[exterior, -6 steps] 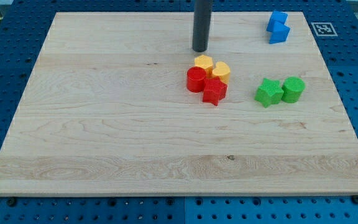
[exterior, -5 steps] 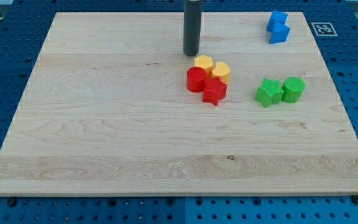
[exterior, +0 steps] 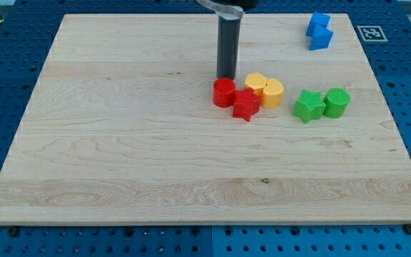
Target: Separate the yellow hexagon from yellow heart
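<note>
Yellow blocks sat side by side a little right of the board's middle: the yellow hexagon [exterior: 256, 82] on the left, touching the yellow heart [exterior: 272, 93] on its right. My tip [exterior: 226, 76] stood just left of the hexagon, at the far edge of the red cylinder [exterior: 224, 92]; whether it touched either I could not tell. The rod carries no claw, so nothing was grasped. A red star [exterior: 246, 105] lay just near of the hexagon, beside the cylinder. Further right were a green star [exterior: 308, 106] and a green cylinder [exterior: 337, 102], touching. Two blue blocks [exterior: 320, 31] occupied the wooden board's [exterior: 120, 143] far right corner.
</note>
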